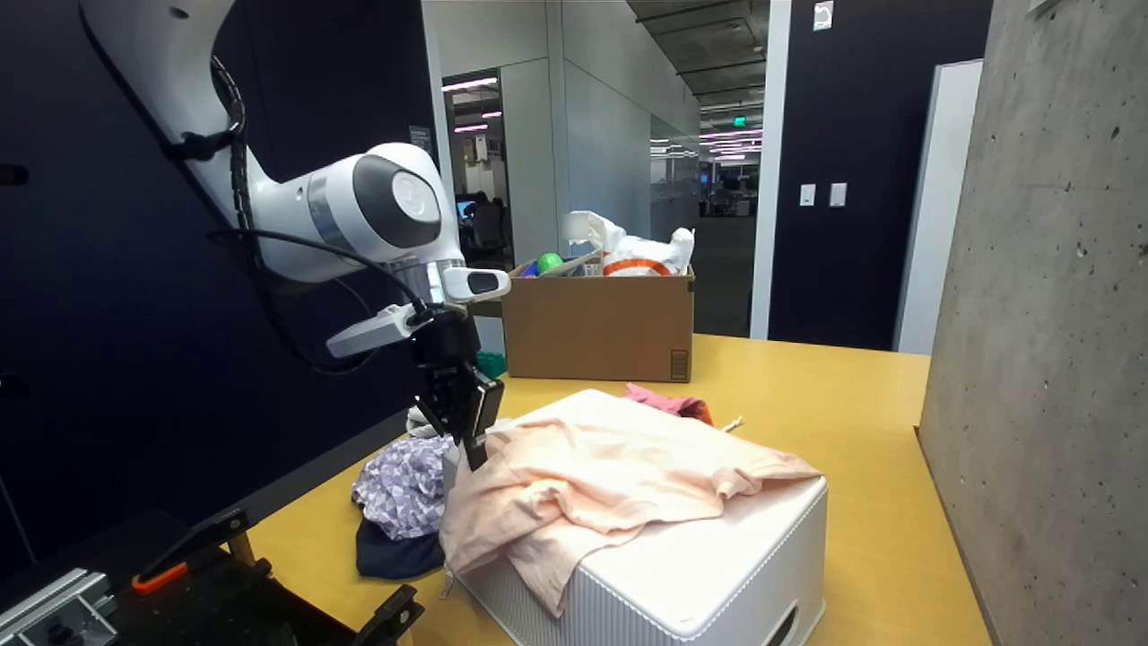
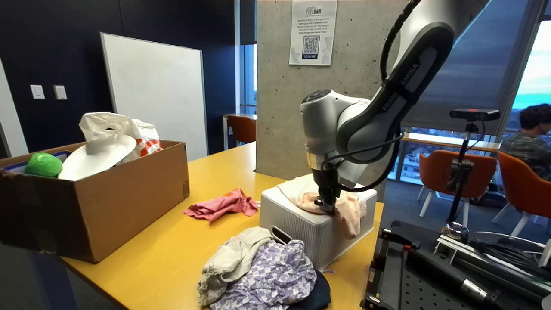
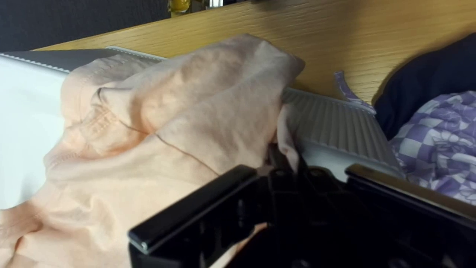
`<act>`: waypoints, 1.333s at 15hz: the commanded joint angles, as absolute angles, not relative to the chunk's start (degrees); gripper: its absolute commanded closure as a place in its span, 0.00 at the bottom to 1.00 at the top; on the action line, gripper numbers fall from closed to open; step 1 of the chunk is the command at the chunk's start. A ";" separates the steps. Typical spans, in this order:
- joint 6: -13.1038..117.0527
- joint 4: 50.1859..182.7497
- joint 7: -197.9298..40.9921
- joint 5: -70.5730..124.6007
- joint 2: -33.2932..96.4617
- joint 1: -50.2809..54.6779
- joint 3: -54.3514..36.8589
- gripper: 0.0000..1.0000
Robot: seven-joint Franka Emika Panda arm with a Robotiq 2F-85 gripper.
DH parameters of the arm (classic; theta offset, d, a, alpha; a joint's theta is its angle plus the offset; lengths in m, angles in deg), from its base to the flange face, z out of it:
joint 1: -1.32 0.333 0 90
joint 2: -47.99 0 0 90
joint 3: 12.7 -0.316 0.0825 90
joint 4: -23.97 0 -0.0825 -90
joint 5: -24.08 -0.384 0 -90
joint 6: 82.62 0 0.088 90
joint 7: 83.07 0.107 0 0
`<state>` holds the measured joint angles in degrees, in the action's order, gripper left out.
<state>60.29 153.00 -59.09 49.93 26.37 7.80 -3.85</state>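
Wrist view: the white ribbed box point(image 3: 336, 124) stands beneath the gripper point(image 3: 288, 160), its flat top propping up most of the peach garment point(image 3: 200, 111), which spreads away to one side of the gripper and droops past the box's edge, where nothing supports it. Opposite that spread, beyond the gripper, the purple checkered cloth point(image 3: 442, 149) lies lower, beside the box. The jaws stand narrow, pinching a fold point(image 3: 285, 136) of the garment near the box's edge, apparently because the fabric bunches loosely there.
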 commanded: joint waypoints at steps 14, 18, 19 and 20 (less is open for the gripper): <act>61.89 147.13 -57.55 49.97 21.59 11.59 -4.62 0.99; 62.33 146.36 -56.36 50.51 20.80 13.08 -4.30 0.99; 62.52 146.60 -55.91 50.69 20.91 13.44 -4.23 0.99; 62.70 146.82 -55.52 50.82 21.01 13.75 -4.18 0.99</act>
<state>61.11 147.16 -57.72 49.90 22.43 12.29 -4.50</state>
